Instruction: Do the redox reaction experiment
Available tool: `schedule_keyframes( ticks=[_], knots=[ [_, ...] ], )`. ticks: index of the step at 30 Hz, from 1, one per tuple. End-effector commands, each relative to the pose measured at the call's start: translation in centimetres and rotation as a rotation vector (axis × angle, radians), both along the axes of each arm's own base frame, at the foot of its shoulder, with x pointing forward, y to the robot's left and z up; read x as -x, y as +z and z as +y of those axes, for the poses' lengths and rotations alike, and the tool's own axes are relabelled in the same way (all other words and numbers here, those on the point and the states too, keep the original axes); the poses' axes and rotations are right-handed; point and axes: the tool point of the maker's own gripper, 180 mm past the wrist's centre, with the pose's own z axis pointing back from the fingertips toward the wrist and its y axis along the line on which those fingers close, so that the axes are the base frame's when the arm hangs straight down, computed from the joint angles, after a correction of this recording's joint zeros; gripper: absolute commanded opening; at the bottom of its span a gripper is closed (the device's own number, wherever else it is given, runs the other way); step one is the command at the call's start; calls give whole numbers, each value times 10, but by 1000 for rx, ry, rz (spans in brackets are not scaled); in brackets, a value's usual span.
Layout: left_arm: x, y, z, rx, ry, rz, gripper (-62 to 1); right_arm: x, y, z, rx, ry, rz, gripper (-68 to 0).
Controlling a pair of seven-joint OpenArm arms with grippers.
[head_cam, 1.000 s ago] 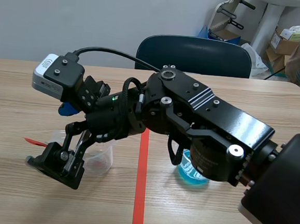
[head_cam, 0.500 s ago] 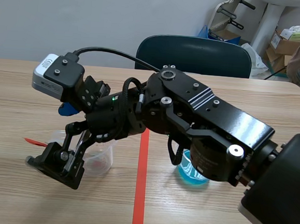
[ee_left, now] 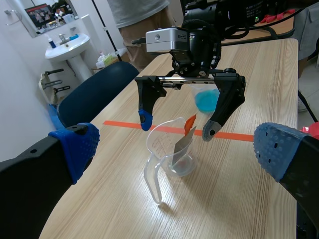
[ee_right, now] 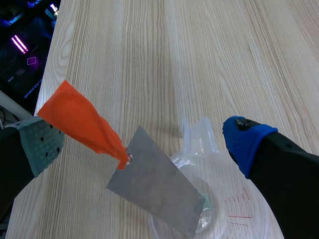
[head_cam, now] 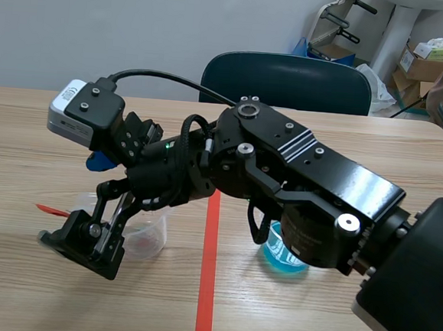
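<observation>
Right wrist view: looks straight down into the measuring cup [ee_right: 238,211]. Only here do you see the hole where the orange tag [ee_right: 82,124] ties to the metal strip [ee_right: 157,191].
Left wrist view: the one view with the left gripper [ee_left: 179,149] in it. It also gives the cup's handle and spout from the side.
Scene view: the right arm [head_cam: 312,180] comes in from the right, crosses the tape line [head_cam: 206,287], and hangs the right gripper [head_cam: 81,248] over the cup.
Jaws of the left gripper: wide apart, nothing between them, short of the cup.
Jaws of the right gripper: wide apart, one finger on each side of the cup near its rim, holding nothing.
Nearer container: the measuring cup is clear plastic with red graduations, upright on the robot's left of the tape line. The metal strip leans tilted inside it, lower end down in the cup, tag sticking out over the rim. A faint pinkish patch shows low in the cup; I cannot tell what it is.
Farther container: the blue cup [head_cam: 283,256] is clear, holds blue liquid, and stands just across the tape line beneath the right arm.
Surface: the table [head_cam: 27,296] is pale wood grain.
Room: a dark blue chair [head_cam: 290,79] at the table's far edge, then a pale wall and boxes [head_cam: 421,62]. The left wrist view adds a white sink [ee_left: 67,45] and a person [ee_left: 134,12] standing.
</observation>
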Motion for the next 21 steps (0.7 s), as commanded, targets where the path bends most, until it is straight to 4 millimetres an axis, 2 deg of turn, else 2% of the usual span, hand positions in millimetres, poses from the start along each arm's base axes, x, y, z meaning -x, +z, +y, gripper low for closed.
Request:
schedule_keyframes(
  ticks=[1,16,21],
  knots=[
    [0,13,-2,51,-8,-40,14,-7,15,2,-34,6,-26,4],
    [0,13,-2,51,-8,-40,14,-7,15,2,-35,6,-26,4],
    [0,12,-2,48,-7,-38,14,-6,25,4,-83,9,-33,4]
  ],
)
